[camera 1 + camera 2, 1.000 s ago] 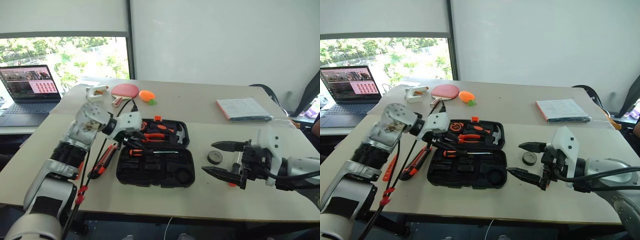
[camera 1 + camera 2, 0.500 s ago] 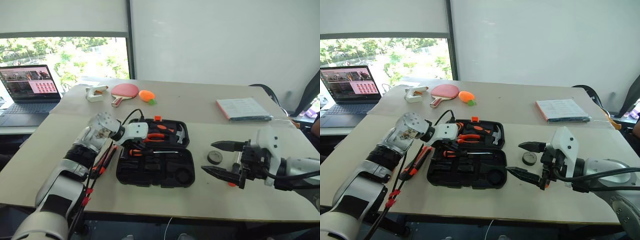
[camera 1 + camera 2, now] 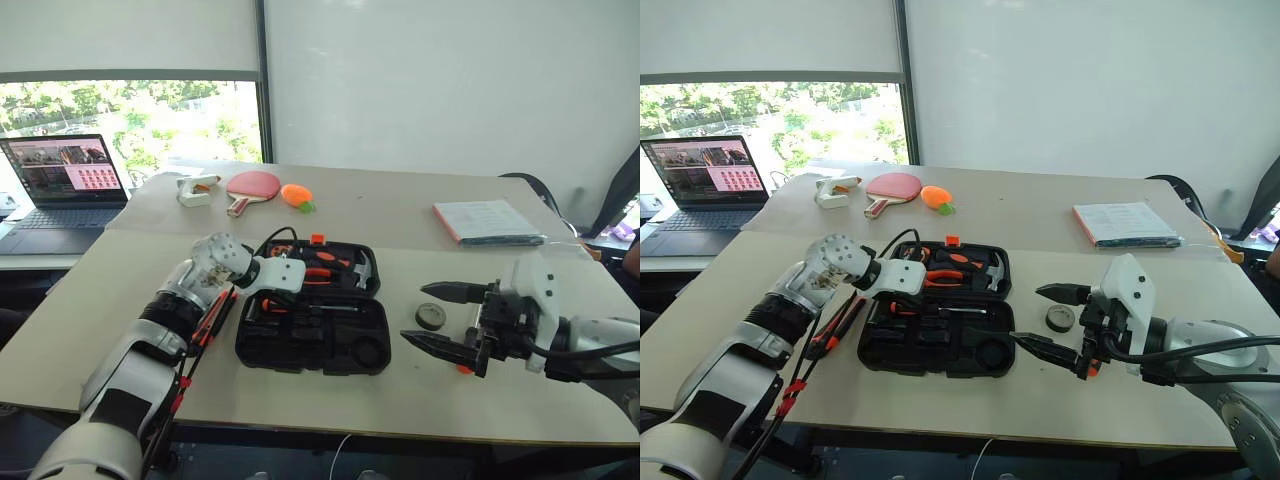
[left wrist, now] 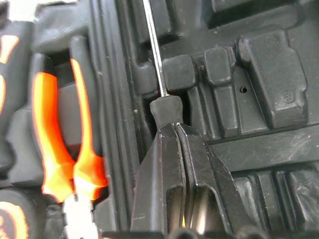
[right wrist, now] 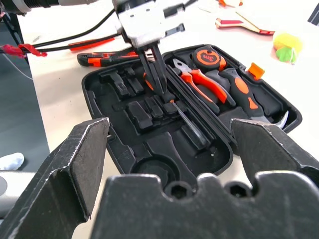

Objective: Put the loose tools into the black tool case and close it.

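Left wrist view has the left gripper's fingers shut against each other on top of the handle of a screwdriver (image 4: 164,107), whose thin steel shaft runs away across the moulded recesses of the black tool case (image 4: 259,74); just beside it, orange-handled pliers (image 4: 65,134) sit in their own recess. From the head camera, that gripper (image 3: 268,297) reaches down into the near half of the open case (image 3: 312,340), at its left end, with the screwdriver (image 3: 305,306) lying along the hinge line. The far half holds the pliers (image 3: 318,271), a hammer (image 3: 362,268) and a round orange-and-black tape measure (image 5: 209,58). On the table (image 3: 90,300) left of the case, partly hidden under the arm, lies a slim orange-and-black utility knife (image 3: 836,325) beside dark cables. The right gripper (image 3: 441,316) hangs over the table to the right of the case with its two black fingers (image 5: 75,164) spread wide and nothing between them. A small black tape roll (image 3: 430,316) rests on the table between the case and that gripper. Farther back sit a red table-tennis paddle (image 3: 251,186), an orange toy carrot (image 3: 294,194), a laptop (image 3: 62,190) and a booklet (image 3: 488,220).
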Motion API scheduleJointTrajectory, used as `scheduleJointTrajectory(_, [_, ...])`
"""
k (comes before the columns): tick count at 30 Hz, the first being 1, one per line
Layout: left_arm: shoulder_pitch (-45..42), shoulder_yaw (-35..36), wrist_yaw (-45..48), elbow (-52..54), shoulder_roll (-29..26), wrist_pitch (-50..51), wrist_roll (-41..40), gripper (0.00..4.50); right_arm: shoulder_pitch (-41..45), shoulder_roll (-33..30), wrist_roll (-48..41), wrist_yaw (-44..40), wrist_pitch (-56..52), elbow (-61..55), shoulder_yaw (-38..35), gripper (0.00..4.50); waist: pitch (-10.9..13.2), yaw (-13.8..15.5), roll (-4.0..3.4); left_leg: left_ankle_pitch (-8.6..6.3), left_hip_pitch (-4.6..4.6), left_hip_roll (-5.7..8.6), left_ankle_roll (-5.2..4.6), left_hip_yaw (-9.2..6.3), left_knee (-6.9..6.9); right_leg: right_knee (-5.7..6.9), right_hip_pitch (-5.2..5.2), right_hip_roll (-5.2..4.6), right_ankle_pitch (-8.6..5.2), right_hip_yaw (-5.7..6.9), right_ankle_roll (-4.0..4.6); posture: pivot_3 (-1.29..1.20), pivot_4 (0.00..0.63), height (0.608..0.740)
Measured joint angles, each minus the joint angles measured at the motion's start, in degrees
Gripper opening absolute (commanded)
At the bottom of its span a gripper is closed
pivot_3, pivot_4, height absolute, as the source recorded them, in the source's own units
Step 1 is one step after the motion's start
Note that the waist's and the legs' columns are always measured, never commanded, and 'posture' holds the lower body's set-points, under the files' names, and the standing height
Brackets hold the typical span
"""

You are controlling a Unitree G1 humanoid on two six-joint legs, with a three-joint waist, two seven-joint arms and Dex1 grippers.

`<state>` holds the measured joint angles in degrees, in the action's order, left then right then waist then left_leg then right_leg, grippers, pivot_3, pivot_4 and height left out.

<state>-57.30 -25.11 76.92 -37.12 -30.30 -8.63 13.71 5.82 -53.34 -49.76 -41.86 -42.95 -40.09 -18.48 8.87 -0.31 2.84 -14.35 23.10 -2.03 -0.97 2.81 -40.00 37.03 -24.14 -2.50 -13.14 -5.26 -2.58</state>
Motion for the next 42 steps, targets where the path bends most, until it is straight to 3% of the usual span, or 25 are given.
scheduleJointTrajectory(6, [-0.5,-0.4,-1.2,-1.3,1.2,-1.2,0.8,0.09,-0.9,0.4,0.3,0.0,0.0,0.0,0.0,4.5,-0.2,0.6,-0.31,0.04,-0.02,0.08,-0.06,0.0,-0.03,0.0,0.05,-0.01,0.03,-0.11,-0.06,0.0,0.15,0.737])
scheduleJointTrajectory(9, [0.4,2.0,1.6,-0.4,1.5,4.6,-2.8,0.09,-2.3,0.6,0.9,0.7,0.0,-0.2,-0.2,4.5,-0.2,0.6,-0.32,0.04,0.15,0.07,-0.07,0.0,-0.04,-0.01,-0.13,0.0,0.03,-0.11,-0.06,0.0,0.15,0.737])
scheduleJointTrajectory(12, [1.9,5.5,5.3,2.2,1.2,12.6,-8.7,0.71,-4.4,0.9,2.5,2.2,0.0,0.0,-1.3,4.5,-0.2,0.3,-0.31,0.02,0.34,0.05,-0.09,-0.04,0.01,-0.02,-0.31,0.02,0.02,-0.08,-0.06,0.0,0.15,0.737])
scheduleJointTrajectory(16, [1.6,12.7,10.6,9.8,-1.3,25.3,-19.3,2.14,-11.2,2.6,4.3,5.6,-0.9,0.3,-7.6,4.5,-0.2,0.3,-0.31,-0.01,0.61,0.07,-0.15,-0.2,0.06,-0.09,-0.46,0.01,-0.03,-0.02,-0.1,0.0,0.15,0.737])
scheduleJointTrajectory(19, [0.4,17.3,12.9,14.7,-3.3,33.5,-26.4,3.1,-20.1,5.1,4.3,6.4,-2.7,0.1,-16.9,4.5,-0.2,0.5,-0.33,-0.02,0.61,0.1,-0.16,-0.24,0.07,-0.17,-0.41,-0.01,-0.05,-0.02,-0.12,0.0,0.15,0.737])
scheduleJointTrajectory(23, [0.1,17.8,15.1,19.9,-4.9,40.3,-35.5,4.44,-34.6,11.1,4.3,5.9,-4.4,0.3,-30.0,4.5,-0.2,1.0,-0.35,-0.02,0.54,0.13,-0.15,-0.36,0.06,-0.26,-0.24,-0.01,-0.07,0.01,-0.15,0.0,0.15,0.737])
scheduleJointTrajectory(26, [-0.5,17.5,15.3,22.7,-4.8,43.6,-40.3,4.47,-41.6,15.1,4.5,5.9,-4.5,0.1,-36.7,4.5,-0.2,0.6,-0.37,-0.01,0.28,0.11,-0.15,-0.35,0.05,-0.25,-0.06,0.02,-0.2,-0.06,-0.35,0.0,0.15,0.737])
scheduleJointTrajectory(32, [-1.3,17.5,15.0,25.4,-2.4,45.6,-43.4,4.47,-42.6,18.7,1.6,10.6,-6.4,-2.9,-38.0,4.5,-0.3,-1.2,-0.51,0.03,0.07,0.1,-0.18,-0.35,0.15,-0.13,-0.02,0.09,-0.35,-0.24,-0.44,0.0,0.15,0.737])
scheduleJointTrajectory(42, [-0.6,17.5,12.3,29.6,-3.5,46.2,-44.9,4.47,-19.3,19.9,1.8,31.7,-16.8,2.5,-18.1,4.5,-0.3,-1.8,-0.58,0.02,0.16,0.16,-0.19,-0.41,0.28,-0.03,-0.16,0.08,-0.35,-0.2,0.04,0.0,0.15,0.737])
